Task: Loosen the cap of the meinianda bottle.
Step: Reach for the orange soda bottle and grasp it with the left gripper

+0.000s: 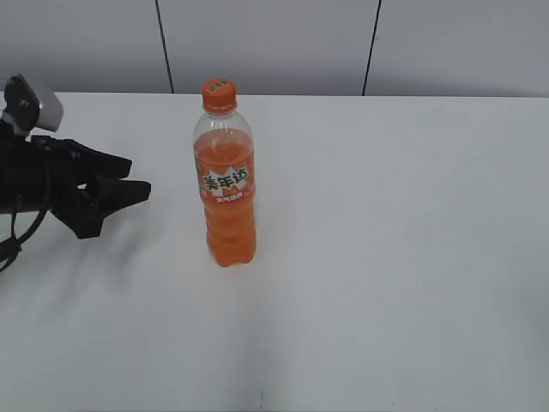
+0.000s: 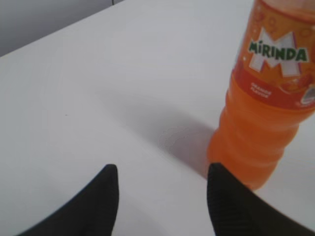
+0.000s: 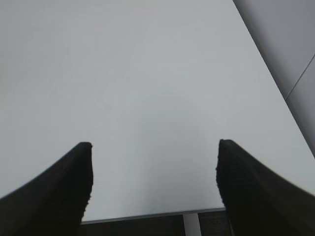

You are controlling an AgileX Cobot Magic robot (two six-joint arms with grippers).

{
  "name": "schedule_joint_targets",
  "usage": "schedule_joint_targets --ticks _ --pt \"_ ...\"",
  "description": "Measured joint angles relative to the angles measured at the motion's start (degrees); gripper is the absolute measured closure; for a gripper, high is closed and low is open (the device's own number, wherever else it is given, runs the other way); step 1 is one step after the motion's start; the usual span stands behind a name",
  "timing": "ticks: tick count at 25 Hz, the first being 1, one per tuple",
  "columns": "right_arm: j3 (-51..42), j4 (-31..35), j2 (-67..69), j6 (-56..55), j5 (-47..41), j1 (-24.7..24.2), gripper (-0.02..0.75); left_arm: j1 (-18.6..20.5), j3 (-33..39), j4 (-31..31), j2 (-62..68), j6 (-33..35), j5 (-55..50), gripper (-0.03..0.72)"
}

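The meinianda bottle (image 1: 226, 189) stands upright near the middle of the white table, full of orange drink, with its orange cap (image 1: 219, 94) on top. In the left wrist view the bottle (image 2: 261, 123) rises at the right, its cap cut off by the frame. My left gripper (image 1: 137, 178) hovers to the bottle's left, apart from it; its jaws (image 2: 162, 172) are open with only table between them. My right gripper (image 3: 155, 147) is open over bare table and out of the exterior view.
The white table (image 1: 386, 257) stretches wide to the right and front of the bottle. Its near edge (image 3: 147, 215) shows under the right gripper. A grey panelled wall (image 1: 274, 43) runs behind the table.
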State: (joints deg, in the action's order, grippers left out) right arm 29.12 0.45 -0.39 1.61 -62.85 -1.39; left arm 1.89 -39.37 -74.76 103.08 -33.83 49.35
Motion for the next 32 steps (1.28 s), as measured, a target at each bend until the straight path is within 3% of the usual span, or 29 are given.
schedule_joint_targets --ticks 7,14,21,32 --pt "0.00 0.00 0.00 0.00 0.00 0.00 0.153 -0.32 -3.45 -8.50 2.59 -6.15 3.70 0.288" --pt "0.00 0.00 0.00 0.00 0.00 0.00 0.153 -3.23 -4.01 -9.90 6.40 -4.08 5.12 0.255" --pt "0.00 0.00 0.00 0.00 0.00 0.00 0.153 -5.28 -5.21 -5.90 10.65 1.10 5.85 0.171" --pt "0.00 -0.45 0.00 0.00 0.00 0.00 0.153 -6.95 -6.14 -1.44 12.03 3.97 10.29 0.157"
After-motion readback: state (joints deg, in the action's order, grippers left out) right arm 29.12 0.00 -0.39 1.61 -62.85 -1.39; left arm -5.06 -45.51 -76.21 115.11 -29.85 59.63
